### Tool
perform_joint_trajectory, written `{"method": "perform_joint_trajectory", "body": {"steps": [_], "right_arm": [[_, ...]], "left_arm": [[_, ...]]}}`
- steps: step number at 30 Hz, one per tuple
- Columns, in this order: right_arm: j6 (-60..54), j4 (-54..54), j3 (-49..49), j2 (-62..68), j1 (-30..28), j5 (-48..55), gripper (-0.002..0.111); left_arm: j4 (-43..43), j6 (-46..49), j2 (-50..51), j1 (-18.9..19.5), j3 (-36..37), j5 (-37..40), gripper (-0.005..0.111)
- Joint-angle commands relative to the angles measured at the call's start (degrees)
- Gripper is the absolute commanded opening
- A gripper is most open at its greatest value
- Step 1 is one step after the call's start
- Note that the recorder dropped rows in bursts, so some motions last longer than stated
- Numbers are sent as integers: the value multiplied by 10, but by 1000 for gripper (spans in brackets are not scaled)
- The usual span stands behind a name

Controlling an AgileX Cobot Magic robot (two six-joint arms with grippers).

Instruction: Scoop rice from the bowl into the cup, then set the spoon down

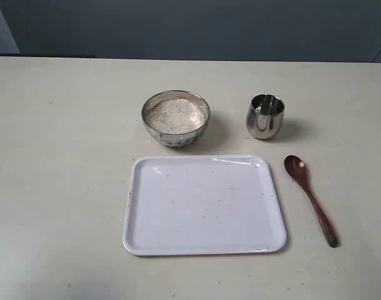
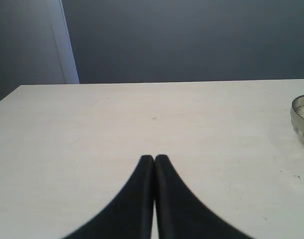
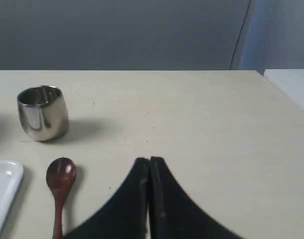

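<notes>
Table (image 1: pixel 65 187): nothing picked up, task not started by the look of it.

White tray (image 1: pixel 203 206) sits centre, near side, bare apart from a few specks.

Bowl (image 1: pixel 175 139) is just behind the tray's far edge, with the rice (image 1: pixel 175 114) heaped in it. Cup (image 1: pixel 264 119) stands upright to the right of the bowl, apart from it, level with the tray's far right corner.

Spoon (image 1: pixel 309 197) lies flat on the table just right of the tray, not touching it. Scoop end points toward the cup. The handle runs back toward the near edge, angled slightly outward, so its long axis is roughly parallel to the tray's right side.

Right gripper (image 3: pixel 149 160): fingers pressed together, holding nothing. In its wrist view the spoon lies between the tray corner and the fingertips, scoop end closest to the cup.

Left gripper (image 2: pixel 154 157): fingers also together, nothing held, over bare table (only a sliver of bowl rim in its view).

My read: the right arm is nearer, so it takes the spoon. It needs to open and come across the handle, square to that axis.
</notes>
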Motion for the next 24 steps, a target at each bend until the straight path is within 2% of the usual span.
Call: {"method": "perform_joint_trajectory", "body": {"steps": [1,2,3,4,6,15,18,20,24], "right_arm": [[24,96,1,-4,-2,-96,-1],[42,228,1,-4,-2,-169,-1],[42,285,1,-4,-2,-194,-1],[43,394,1,-4,-2,-221,-1],[46,469,1,-4,-2,-211,-1],[18,451,-5,-4,-2,-105,-1],[-50,424,-81,3,-2,-41,-1],[-56,372,-158,33,-2,12,-1],[-6,185,-317,165,-3,119,-1]], "left_arm": [[0,-4,-3,-2,-2,-1,1],[0,-4,-3,-2,-2,-1,1],[0,-4,-3,-2,-2,-1,1],[0,-4,-3,-2,-2,-1,1],[0,-4,-3,-2,-2,-1,1],[0,-4,-3,-2,-2,-1,1],[0,-4,-3,-2,-2,-1,1],[0,-4,-3,-2,-2,-1,1],[0,-4,-3,-2,-2,-1,1]]}}
